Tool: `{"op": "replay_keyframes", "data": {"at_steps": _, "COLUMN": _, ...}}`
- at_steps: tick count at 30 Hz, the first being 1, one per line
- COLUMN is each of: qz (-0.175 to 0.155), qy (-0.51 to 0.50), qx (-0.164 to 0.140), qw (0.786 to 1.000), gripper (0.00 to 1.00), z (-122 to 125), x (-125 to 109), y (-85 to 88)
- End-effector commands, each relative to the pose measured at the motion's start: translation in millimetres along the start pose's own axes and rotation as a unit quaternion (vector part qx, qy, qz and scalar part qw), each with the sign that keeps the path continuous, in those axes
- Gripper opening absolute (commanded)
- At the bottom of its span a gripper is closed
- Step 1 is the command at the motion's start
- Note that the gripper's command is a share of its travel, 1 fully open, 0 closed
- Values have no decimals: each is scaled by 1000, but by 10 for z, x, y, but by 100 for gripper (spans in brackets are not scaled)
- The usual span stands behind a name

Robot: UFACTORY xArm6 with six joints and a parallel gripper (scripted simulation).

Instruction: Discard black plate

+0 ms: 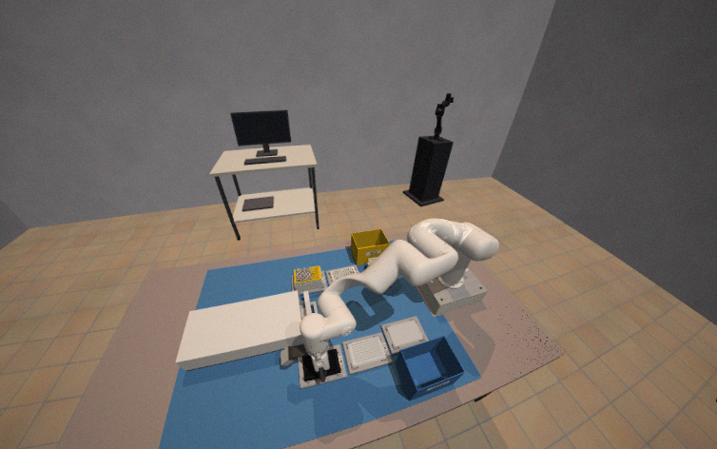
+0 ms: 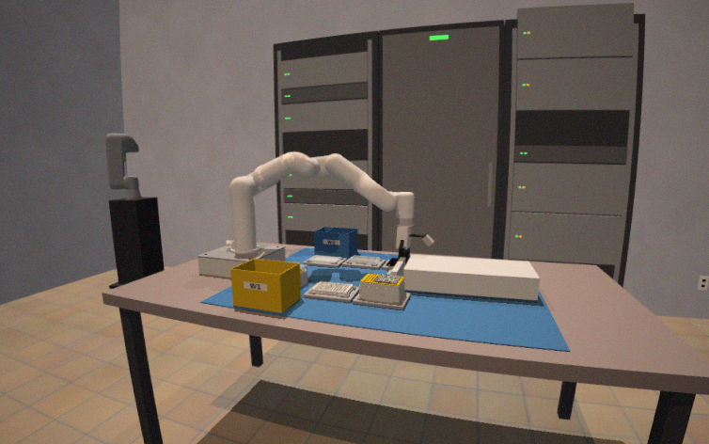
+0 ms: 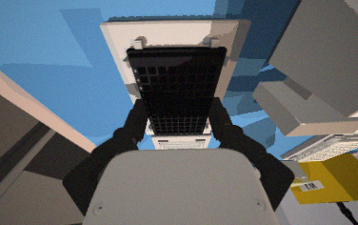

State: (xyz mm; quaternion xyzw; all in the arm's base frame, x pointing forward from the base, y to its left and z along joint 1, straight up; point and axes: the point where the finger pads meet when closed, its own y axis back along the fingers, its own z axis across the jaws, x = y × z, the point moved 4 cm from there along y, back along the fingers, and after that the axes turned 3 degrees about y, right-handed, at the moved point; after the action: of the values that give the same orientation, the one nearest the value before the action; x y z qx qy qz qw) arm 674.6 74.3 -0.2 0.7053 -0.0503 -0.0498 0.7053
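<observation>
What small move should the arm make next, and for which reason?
Probably a short lift straight up. The pincer is shut on the black plate, one finger on each long side, and the plate appears to sit in its work nest. It must clear the nest's clips before travelling to the yellow bin W1.

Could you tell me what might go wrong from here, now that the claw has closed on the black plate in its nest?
The claw grips the black plate about midway along its long sides, but it may still tilt or slip when lifted. The yellow bin W1 stands at the far side of the mat, so the carry passes over other plates. W1 stands loose, so a low approach could knock or tip it.
</observation>
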Motion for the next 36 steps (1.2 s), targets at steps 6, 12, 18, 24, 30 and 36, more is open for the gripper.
{"op": "replay_keyframes", "data": {"at_steps": 6, "qz": 3, "qy": 0, "qx": 1, "qw": 1000, "gripper": 0, "z": -4, "x": 17, "y": 30}}
{"op": "replay_keyframes", "data": {"at_steps": 12, "qz": 3, "qy": 0, "qx": 1, "qw": 1000, "gripper": 0, "z": -4, "x": 17, "y": 30}}
{"op": "replay_keyframes", "data": {"at_steps": 18, "qz": 3, "qy": 0, "qx": 1, "qw": 1000, "gripper": 0, "z": -4, "x": 17, "y": 30}}
{"op": "replay_keyframes", "data": {"at_steps": 24, "qz": 3, "qy": 0, "qx": 1, "qw": 1000, "gripper": 0, "z": -4, "x": 17, "y": 56}}
{"op": "replay_keyframes", "data": {"at_steps": 30, "qz": 3, "qy": 0, "qx": 1, "qw": 1000, "gripper": 0, "z": -4, "x": 18, "y": 83}}
{"op": "replay_keyframes", "data": {"at_steps": 36, "qz": 3, "qy": 0, "qx": 1, "qw": 1000, "gripper": 0, "z": -4, "x": 17, "y": 123}}
